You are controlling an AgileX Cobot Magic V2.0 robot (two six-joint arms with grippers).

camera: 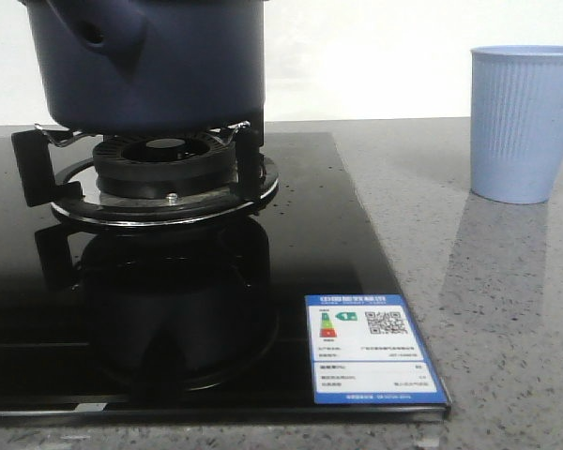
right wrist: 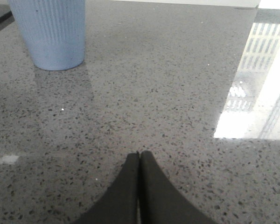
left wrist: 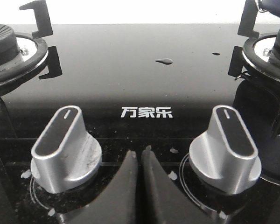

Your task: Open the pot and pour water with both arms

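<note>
1. The left end effector (left wrist: 141,156) hangs low over the near edge of a glossy black stove top (camera: 338,234), its two dark fingers pressed together and gripping nothing, between two silver control knobs, one (left wrist: 65,147) on each side (left wrist: 226,147).
2. The right end effector (right wrist: 139,158) is likewise closed and empty, its tips meeting above the speckled grey stone surface (right wrist: 168,102), well apart from the ribbed light blue cup (right wrist: 51,32).
3. The pot (camera: 150,61), dark navy and matte, sits upright on the black burner supports (camera: 159,173) at the far left of the front view, its top cut off by the frame.
4. Its short side stub (camera: 89,33), with a round hole, juts toward the near left.
5. The cup stands upright on the surface at far right, clear of the stove.
6. A blue-bordered energy label (camera: 371,349) lies at the stove's near right corner.
</note>
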